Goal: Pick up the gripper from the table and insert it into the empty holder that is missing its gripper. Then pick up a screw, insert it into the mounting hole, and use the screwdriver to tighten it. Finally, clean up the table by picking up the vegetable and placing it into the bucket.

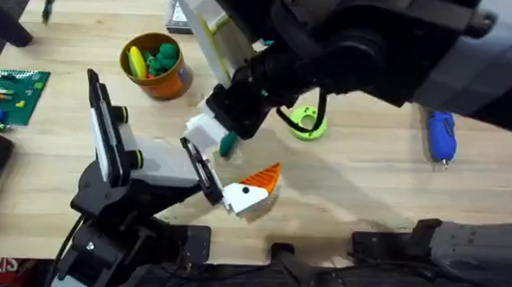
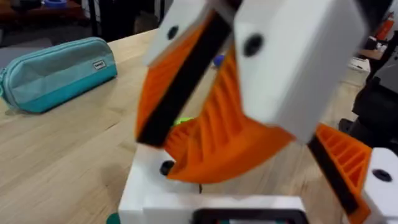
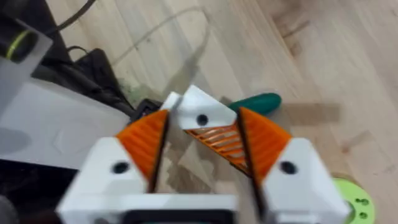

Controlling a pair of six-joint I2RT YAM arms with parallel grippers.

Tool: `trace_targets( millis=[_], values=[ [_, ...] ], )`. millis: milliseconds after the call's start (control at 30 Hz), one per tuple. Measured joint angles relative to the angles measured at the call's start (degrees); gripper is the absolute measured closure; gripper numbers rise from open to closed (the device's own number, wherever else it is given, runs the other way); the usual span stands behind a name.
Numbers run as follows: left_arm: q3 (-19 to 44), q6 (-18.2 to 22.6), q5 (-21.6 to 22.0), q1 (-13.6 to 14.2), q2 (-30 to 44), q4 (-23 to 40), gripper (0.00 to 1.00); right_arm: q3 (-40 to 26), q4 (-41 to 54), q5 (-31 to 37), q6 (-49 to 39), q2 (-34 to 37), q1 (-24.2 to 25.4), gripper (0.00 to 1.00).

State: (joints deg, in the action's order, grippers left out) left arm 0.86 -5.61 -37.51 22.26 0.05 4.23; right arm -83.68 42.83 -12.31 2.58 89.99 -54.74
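Right wrist: right gripper point(image 3: 202, 146) pinching the gripper point(image 3: 208, 124); vegetable point(image 3: 258, 102) just beyond

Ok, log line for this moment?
right tool: near black flat holder bracket | dark green oblong toy vegetable: on wooden table | round orange bucket: upright | blue pen-shaped screwdriver: lying apart

Bright even light, soft shadows on the table point(image 1: 366, 192); close arm blurred.
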Motion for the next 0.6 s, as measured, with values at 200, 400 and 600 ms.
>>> trace_targets(
  millis=[200, 400, 600],
  values=[
    [0.0, 0.0, 0.0, 0.0, 0.0, 0.0, 0.019, 0.0, 0.6, 0.2, 0.0, -3.6, 2.9, 0.009],
    [0.0, 0.0, 0.0, 0.0, 0.0, 0.0, 0.019, 0.0, 3.4, 0.2, 0.0, -9.8, 6.3, 0.008],
    [0.0, 0.0, 0.0, 0.0, 0.0, 0.0, 0.019, 0.0, 6.8, 0.2, 0.0, -12.8, 8.8, 0.008]
  ],
)
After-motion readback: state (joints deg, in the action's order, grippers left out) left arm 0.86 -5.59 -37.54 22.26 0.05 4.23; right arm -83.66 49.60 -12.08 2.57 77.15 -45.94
